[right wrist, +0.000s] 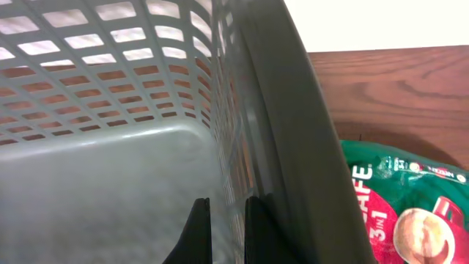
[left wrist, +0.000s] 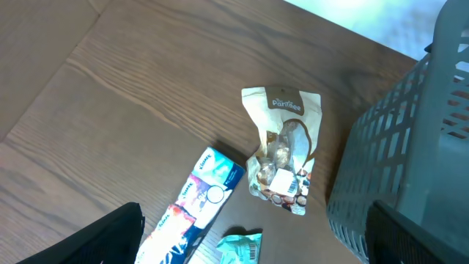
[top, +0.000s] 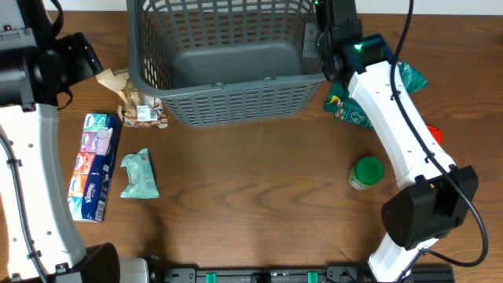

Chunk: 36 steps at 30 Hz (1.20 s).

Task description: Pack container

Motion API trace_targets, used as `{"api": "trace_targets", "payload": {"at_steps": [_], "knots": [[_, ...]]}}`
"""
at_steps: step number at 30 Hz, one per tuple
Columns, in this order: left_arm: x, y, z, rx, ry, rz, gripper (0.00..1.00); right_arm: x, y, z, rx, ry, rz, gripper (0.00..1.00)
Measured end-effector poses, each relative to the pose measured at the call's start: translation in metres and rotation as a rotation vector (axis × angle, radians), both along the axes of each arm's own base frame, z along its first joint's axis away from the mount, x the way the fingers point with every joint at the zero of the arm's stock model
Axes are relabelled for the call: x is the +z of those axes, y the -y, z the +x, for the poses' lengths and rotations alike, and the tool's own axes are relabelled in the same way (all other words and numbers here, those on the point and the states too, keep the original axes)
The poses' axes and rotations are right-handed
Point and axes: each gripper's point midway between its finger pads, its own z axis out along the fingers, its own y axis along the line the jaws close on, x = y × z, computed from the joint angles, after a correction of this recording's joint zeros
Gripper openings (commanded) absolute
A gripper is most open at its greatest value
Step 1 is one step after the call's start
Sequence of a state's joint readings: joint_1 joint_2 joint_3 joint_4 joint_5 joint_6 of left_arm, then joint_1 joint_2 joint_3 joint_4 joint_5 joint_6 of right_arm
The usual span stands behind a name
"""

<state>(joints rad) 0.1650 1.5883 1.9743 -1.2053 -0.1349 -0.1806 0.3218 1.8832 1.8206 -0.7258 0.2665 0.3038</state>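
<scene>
The right gripper [right wrist: 226, 233] is nearly closed at the right-hand wall of the container [right wrist: 293, 132], both fingers on the inside, just under the thick rim. From there the wrist sits above the container's far right corner, and the white arm [top: 393, 118] slopes back toward the near right, ending in its dark base joint by the table's near edge. The container [top: 236, 82] stands upright at the far middle of the table [top: 259, 181], its solid floor bare as far as I can see. Tucked beside its right wall, partly under the arm, lies a green coffee packet [right wrist: 403, 213] (the wrist view reads "3 in 1" on it), and nearer along that side stands a green-lidded jar [top: 366, 173], well clear of the container. Over on the left, the left gripper [left wrist: 255, 209] hangs released, its two dark fingers spread wide and holding nothing, held above the table off the container's left side, with its arm rising along the left edge. Below it lies a beige snack pouch [left wrist: 282, 147], close to the container's near left corner. Nearer again is a long stack of tissue packs [left wrist: 194, 202], and beside that a small teal wipes packet [top: 139, 174], flat on the wood.
</scene>
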Motion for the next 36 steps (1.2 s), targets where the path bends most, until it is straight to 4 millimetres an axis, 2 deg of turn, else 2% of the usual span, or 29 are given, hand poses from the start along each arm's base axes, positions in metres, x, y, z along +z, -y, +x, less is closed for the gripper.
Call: {"api": "trace_targets", "payload": {"at_steps": [6,7,8,9,13,18,22,25,28,30,31,33,35,36], "knots": [[0.000,0.000,0.000,0.000,0.000,0.000,0.82,0.000,0.000,0.000,-0.003,-0.002,0.003,0.03],[0.000,0.000,0.000,0.000,0.000,0.000,0.83,0.000,0.000,0.000,-0.001,0.001,0.005,0.08],[0.000,0.000,0.000,0.000,0.000,0.000,0.83,0.003,-0.003,0.003,0.011,0.015,0.012,0.19],[0.000,0.000,0.000,0.000,0.000,-0.001,0.83,0.005,-0.004,0.005,0.013,0.027,0.015,0.20],[0.000,0.000,0.000,-0.001,-0.001,0.000,0.83,0.017,-0.025,0.014,0.151,0.082,0.036,0.15],[0.000,0.004,0.002,-0.031,0.000,0.006,0.82,0.028,-0.046,0.007,0.314,0.076,0.041,0.05],[0.004,0.031,0.014,-0.177,0.021,0.003,0.82,0.061,-0.050,0.003,0.369,0.118,0.028,0.01],[0.004,0.062,0.018,-0.315,0.016,0.014,0.81,0.087,-0.040,-0.002,0.338,0.160,0.003,0.01],[0.002,0.099,0.018,-0.463,0.000,0.028,0.80,0.112,-0.020,-0.013,0.277,0.202,-0.030,0.01],[-0.004,0.117,0.010,-0.523,-0.037,0.021,0.76,0.133,-0.002,-0.024,0.228,0.230,-0.041,0.01],[-0.008,0.122,0.004,-0.539,-0.066,0.014,0.72,0.139,0.006,-0.028,0.207,0.239,-0.042,0.01],[-0.017,0.129,-0.011,-0.559,-0.132,-0.001,0.57,0.150,0.023,-0.038,0.156,0.242,-0.037,0.01],[-0.028,0.133,-0.029,-0.571,-0.216,-0.020,0.47,0.155,0.041,-0.048,0.099,0.229,-0.026,0.01],[-0.032,0.135,-0.037,-0.577,-0.252,-0.025,0.37,0.155,0.049,-0.052,0.073,0.217,-0.020,0.01]]}}
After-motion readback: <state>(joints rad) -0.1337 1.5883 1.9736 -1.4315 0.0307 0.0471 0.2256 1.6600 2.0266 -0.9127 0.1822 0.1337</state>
